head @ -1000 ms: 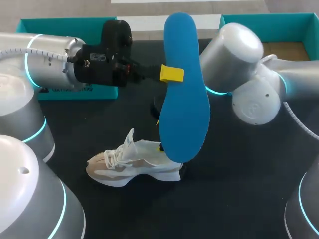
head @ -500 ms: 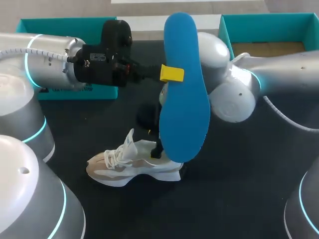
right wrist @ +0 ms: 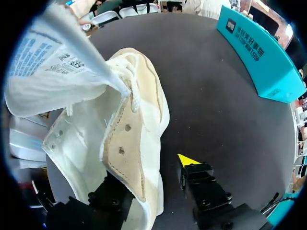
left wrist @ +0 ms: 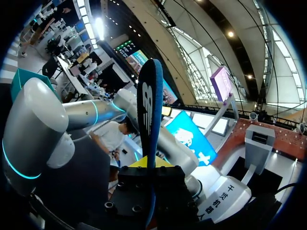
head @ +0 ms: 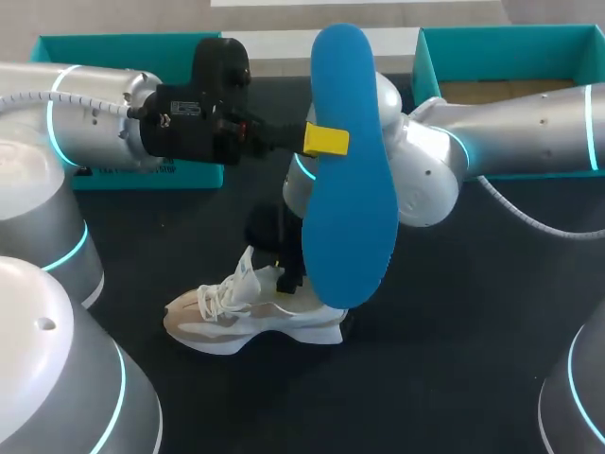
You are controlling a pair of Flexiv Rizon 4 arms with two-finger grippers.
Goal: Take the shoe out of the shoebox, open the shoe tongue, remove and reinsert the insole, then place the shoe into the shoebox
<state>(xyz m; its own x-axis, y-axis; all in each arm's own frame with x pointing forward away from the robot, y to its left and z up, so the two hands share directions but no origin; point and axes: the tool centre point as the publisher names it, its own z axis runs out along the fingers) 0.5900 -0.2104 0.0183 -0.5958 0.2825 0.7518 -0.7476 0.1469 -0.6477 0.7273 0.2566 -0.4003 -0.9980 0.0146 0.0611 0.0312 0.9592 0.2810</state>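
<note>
One white-and-beige mesh sneaker stands on its sole on the black tabletop, its white tongue raised. The right gripper sits at the shoe's collar, jaws apart: one yellow tip clear beside it, the other hidden. Above, the left gripper is clamped on the upright blue foam insole.

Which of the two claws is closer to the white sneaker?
Right. The right gripper is down at the sneaker, by its heel opening; the left gripper is up above, holding the blue insole.
</note>
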